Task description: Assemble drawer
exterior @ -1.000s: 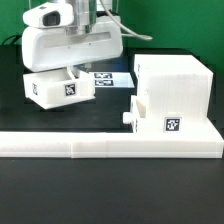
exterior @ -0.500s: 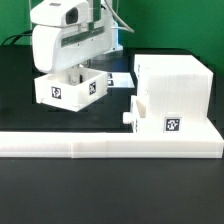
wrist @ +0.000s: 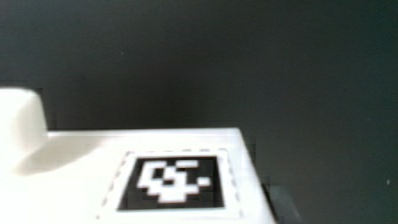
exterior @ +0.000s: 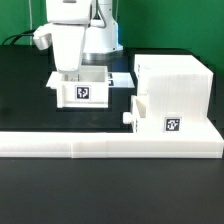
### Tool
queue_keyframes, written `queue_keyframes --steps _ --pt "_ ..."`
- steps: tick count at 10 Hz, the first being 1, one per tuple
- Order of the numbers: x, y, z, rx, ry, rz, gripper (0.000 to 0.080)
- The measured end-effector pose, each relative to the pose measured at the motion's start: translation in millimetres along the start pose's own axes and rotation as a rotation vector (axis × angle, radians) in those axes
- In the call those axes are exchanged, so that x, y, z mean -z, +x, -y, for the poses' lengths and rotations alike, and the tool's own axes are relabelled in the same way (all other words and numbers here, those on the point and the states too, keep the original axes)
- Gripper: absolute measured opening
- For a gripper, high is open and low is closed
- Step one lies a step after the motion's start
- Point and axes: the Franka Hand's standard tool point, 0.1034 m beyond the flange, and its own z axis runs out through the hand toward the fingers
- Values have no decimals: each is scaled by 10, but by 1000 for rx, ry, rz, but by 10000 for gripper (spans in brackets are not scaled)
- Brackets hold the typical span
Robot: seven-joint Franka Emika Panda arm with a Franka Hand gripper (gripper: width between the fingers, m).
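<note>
Exterior view shows my gripper (exterior: 72,72) closed on the back wall of a small tray (exterior: 84,91), holding it over the middle of the table (exterior: 20,110), tag face toward the front edge. I cannot see my fingertips, so how deep the hold goes is unclear. The housing (exterior: 170,95) sits toward the exterior view's right, against the border wall (exterior: 110,146) along the front edge, with another tray (exterior: 134,113) partly pushed into it. The marker board (exterior: 118,77) lies behind. My worry: the tray hangs from one thin wall and could twist or slip as I swing it, then catch on the housing's edge instead of entering the slot
</note>
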Motion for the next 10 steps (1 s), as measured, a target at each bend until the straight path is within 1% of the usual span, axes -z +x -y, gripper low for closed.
queue_keyframes --steps 2,3,4,5,6,7,10 --pt "-3 0 -2 -2 4 0 44" --pt "24 6 -64 1 6 1 44" --pt "56 27 -149 -7 9 1 44" --pt "105 72 -269 -20 8 1 44" --pt "147 119 -384 -36 2 -2 44" --pt "159 146 -441 -47 -5 -5 44" --pt "137 134 -417 -49 0 -5 44"
